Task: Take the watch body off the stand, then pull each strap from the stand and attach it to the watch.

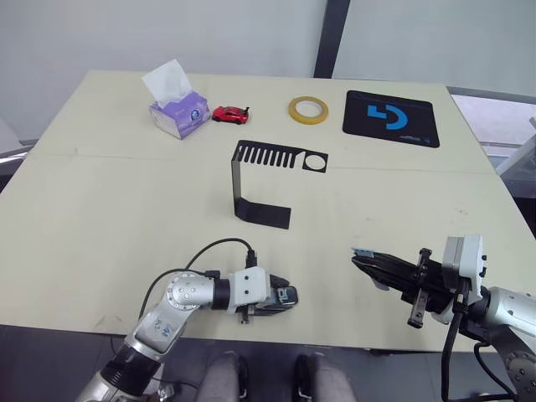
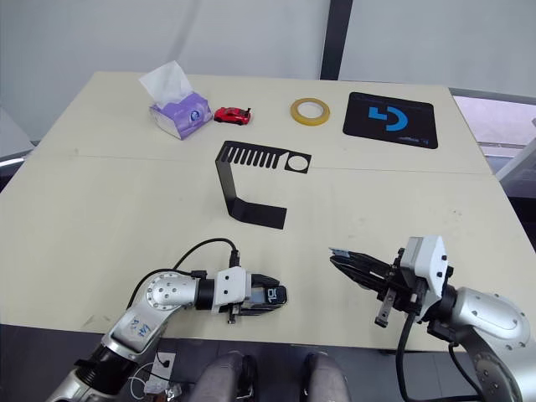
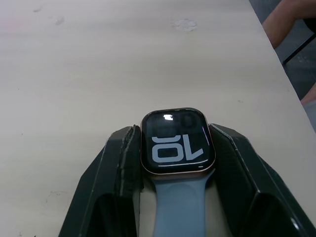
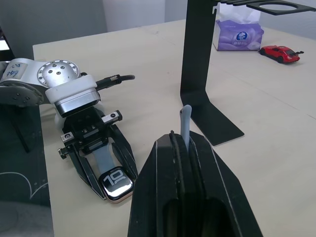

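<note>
The watch body point(image 3: 177, 143), dark screen with white digits, lies flat near the table's front edge, and my left gripper point(image 1: 289, 297) is shut on its two sides. One pale grey-blue strap point(image 3: 180, 207) is attached to it and runs back between the fingers. My right gripper point(image 1: 360, 258) hovers to the right of the watch, pointing toward it, shut on the other strap point(image 4: 185, 126), whose tip sticks out past the fingertips. The black stand point(image 1: 266, 214) is upright at mid-table, beyond both grippers, with nothing hanging on it.
Along the far side are a purple tissue box point(image 1: 178, 113), a red toy car point(image 1: 230, 113), a yellow tape roll point(image 1: 308, 109) and a black mousepad with a blue logo point(image 1: 390, 118). The table's front edge point(image 1: 335, 345) lies just behind both grippers.
</note>
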